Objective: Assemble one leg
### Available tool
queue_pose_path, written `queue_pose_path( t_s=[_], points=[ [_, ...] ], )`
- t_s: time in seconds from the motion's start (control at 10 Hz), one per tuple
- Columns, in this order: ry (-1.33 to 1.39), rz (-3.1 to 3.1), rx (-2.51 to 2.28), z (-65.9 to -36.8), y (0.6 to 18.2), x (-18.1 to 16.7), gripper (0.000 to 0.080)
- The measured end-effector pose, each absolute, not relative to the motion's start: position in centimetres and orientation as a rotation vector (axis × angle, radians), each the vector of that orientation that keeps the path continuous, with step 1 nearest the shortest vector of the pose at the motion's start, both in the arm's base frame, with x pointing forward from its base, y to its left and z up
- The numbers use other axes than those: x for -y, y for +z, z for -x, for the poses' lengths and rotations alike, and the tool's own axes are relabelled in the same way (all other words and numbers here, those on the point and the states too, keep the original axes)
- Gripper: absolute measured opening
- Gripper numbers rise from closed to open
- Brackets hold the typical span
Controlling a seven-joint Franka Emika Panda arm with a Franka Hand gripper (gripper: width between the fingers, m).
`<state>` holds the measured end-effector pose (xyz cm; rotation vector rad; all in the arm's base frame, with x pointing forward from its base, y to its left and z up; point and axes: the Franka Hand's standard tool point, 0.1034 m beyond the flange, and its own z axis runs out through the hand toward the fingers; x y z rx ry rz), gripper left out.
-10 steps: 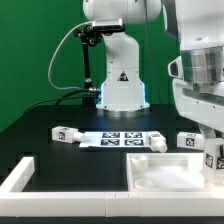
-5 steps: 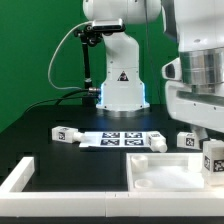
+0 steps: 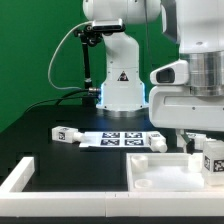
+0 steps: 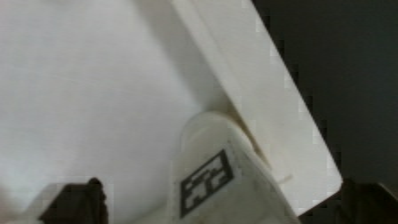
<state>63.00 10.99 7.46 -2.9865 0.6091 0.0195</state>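
A white leg [image 3: 213, 158] with a black tag stands upright on the square white tabletop [image 3: 165, 172] at the exterior view's right. My gripper [image 3: 203, 141] hangs right above it, one finger showing plainly below the hand. In the wrist view the tagged leg [image 4: 224, 168] lies between the two dark fingertips [image 4: 75, 202], next to the tabletop's raised edge [image 4: 267, 80]. The jaws stand apart with a gap beside the leg. My gripper [image 4: 222, 206] is open around it, not gripping.
The marker board [image 3: 120, 139] lies in the middle of the black table. More white legs lie at its left end [image 3: 65, 134] and its right end [image 3: 155, 141]. A white frame edge [image 3: 18, 176] runs along the front left. The robot base [image 3: 122, 85] stands behind.
The arm has turned its wrist and stayed over the upright leg. The upright leg has turned a little; the other parts on the table have not moved.
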Motion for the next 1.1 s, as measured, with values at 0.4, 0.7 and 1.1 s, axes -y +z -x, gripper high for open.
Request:
queue_pose_path(
  t_s=[0.4,0.7,1.1],
  points=[
    [-0.089,3.057,-0.330,-63.93,7.83,-11.27,0.0523],
    [-0.081,3.014,-0.593,-63.95,7.80,-11.17,0.0286],
    [-0.038,2.760,-1.352,-63.73,7.67,-11.38,0.0286]
  ],
)
